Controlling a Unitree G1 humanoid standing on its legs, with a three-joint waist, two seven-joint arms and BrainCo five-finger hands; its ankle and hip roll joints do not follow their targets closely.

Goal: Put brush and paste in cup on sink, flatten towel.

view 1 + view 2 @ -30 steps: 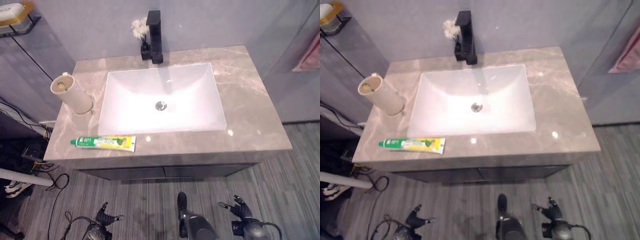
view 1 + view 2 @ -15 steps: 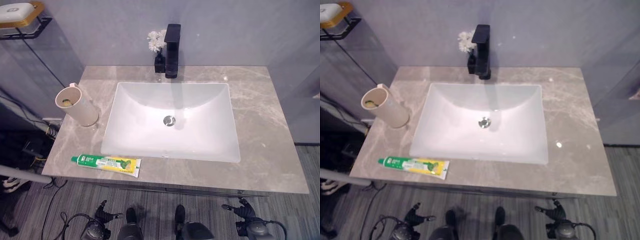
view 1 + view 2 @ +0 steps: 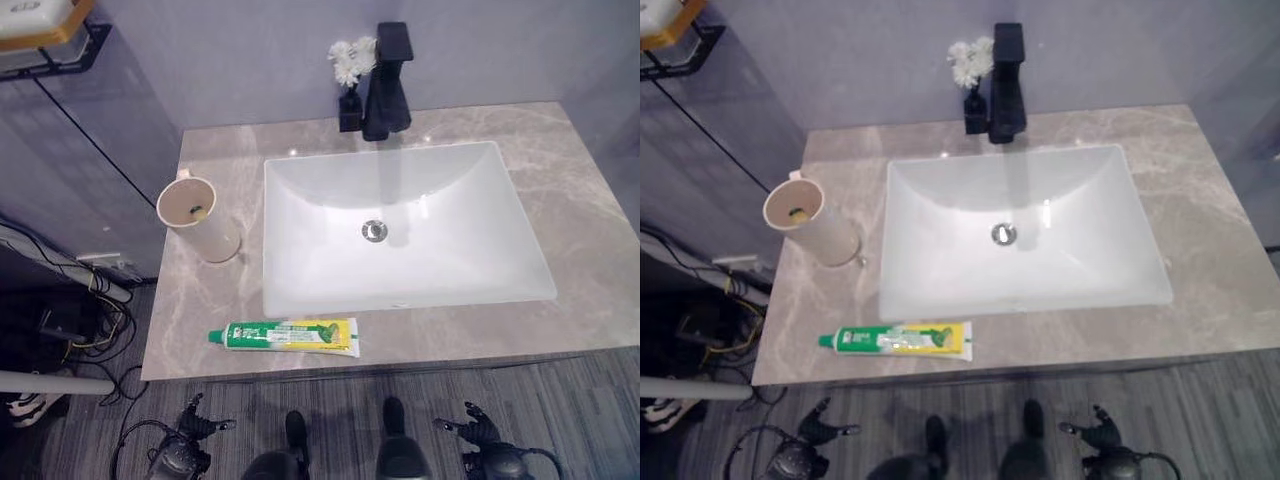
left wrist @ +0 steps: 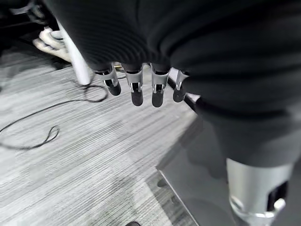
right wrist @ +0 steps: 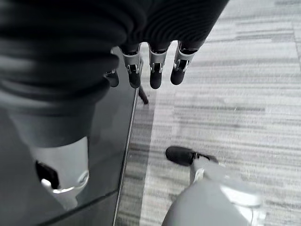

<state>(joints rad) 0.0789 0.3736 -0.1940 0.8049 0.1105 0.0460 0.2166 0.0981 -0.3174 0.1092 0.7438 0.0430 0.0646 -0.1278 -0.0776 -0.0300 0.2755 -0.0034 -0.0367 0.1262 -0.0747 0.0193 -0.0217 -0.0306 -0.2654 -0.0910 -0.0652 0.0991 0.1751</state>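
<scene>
1. Green-and-yellow toothpaste tube point(image 3: 285, 335) lies on the grey marble counter point(image 3: 590, 230), just in front of the white rectangular sink point(image 3: 400, 225).
2. Beige cup point(image 3: 198, 217) stands left of the sink.
3. Left hand point(image 4: 141, 87) and right hand point(image 5: 150, 70) hang low, fingers relaxed, holding nothing.

Both robot hands point(image 3: 185, 440) point(image 3: 480, 435) low, relaxed, empty

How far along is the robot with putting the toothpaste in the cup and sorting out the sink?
Barely started. Something small and yellow-green already sits inside the cup, possibly the brush, though that is hard to tell. Nothing is in hand: the left hand and right hand hang low over the floor, fingers relaxed and empty. The toothpaste lies on the counter in front of the basin, waiting to go in. The towel remains.
</scene>
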